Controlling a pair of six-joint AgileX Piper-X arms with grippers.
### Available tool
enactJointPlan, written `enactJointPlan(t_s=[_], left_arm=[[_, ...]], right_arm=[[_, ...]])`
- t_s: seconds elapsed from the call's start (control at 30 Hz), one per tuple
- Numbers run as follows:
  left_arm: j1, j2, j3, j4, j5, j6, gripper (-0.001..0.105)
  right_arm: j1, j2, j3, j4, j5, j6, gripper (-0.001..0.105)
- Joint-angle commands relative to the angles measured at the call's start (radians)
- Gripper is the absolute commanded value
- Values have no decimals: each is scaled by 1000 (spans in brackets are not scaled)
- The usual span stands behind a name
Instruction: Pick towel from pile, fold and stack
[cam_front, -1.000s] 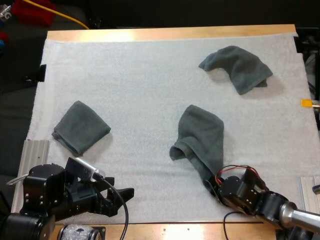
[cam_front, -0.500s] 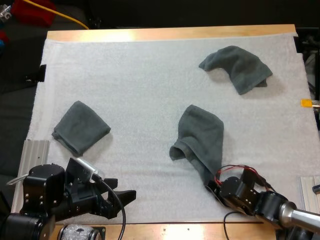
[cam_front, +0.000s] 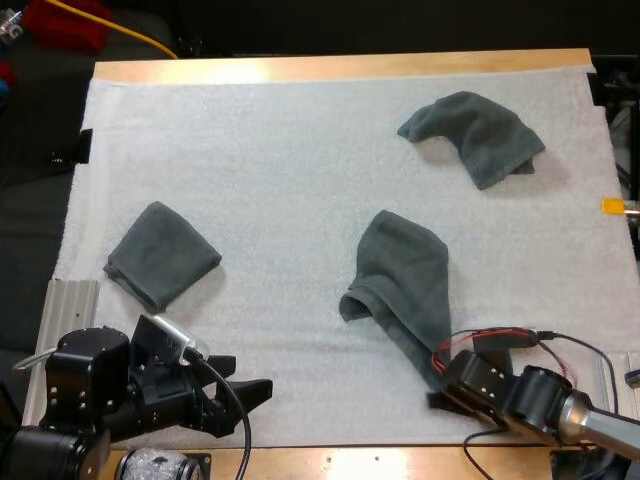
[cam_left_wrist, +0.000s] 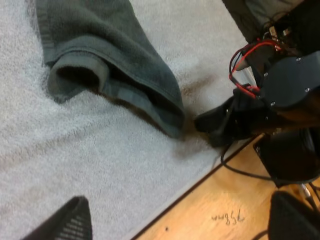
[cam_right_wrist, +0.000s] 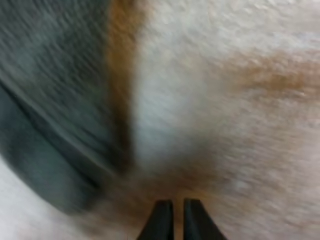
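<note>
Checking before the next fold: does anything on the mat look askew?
The middle towel lies skewed, one edge curled into a roll, a corner by the right gripper. The far towel is crumpled.

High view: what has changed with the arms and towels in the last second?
The right gripper drew back toward its own base, wrist turning, and now sits just off the middle towel's near corner, holding nothing. The left gripper barely shifted. The middle towel, folded towel and far crumpled towel stayed put.
</note>
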Motion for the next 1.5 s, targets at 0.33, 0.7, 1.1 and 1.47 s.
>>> enactJointPlan(t_s=[0.33, 0.7, 1.1, 1.47], left_arm=[[-4, 1, -2, -5, 10, -4, 70], [-4, 1, -2, -19, 10, -4, 70], [-4, 1, -2, -20, 10, -4, 70], [-4, 1, -2, -22, 10, -4, 70]], right_arm=[[0, -4, -20, 100, -11, -80, 1], [0, -2, -117, -25, -163, -156, 40], [0, 46, -117, -66, -159, -260, 41], [0, 202, -121, -73, -122, -176, 41]])
